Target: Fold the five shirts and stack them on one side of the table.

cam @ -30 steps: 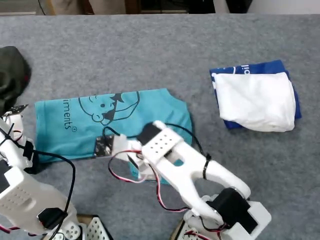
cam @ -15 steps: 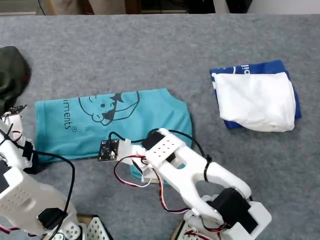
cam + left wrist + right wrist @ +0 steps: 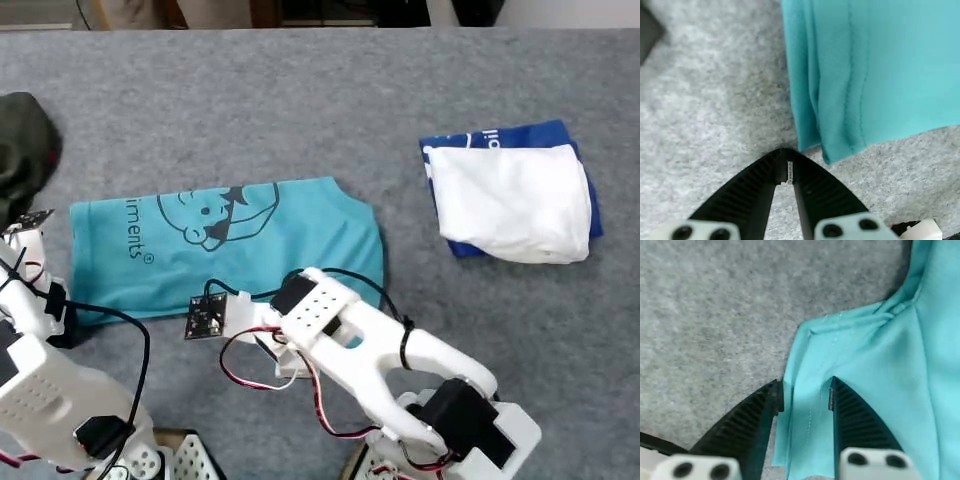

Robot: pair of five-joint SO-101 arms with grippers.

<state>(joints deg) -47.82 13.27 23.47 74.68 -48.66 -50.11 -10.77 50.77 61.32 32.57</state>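
**Teal shirt's hem straddled by the right gripper**

The right gripper [image 3: 805,390] is held spread, with a ridge of the teal shirt [image 3: 250,240] lying between its jaws at the hem nearest the arms' bases, probably so that this edge can be pinched and lifted for a fold. The left gripper [image 3: 787,165] is pressed together on nothing, its tip just beside the shirt's other near corner, apparently parked. The shirt is laid flat, print up, in the middle of the table [image 3: 300,100]. Well apart, a folded white shirt [image 3: 510,205] is stacked on a blue shirt [image 3: 500,135]. A dark garment [image 3: 20,150] is bunched at the opposite edge.
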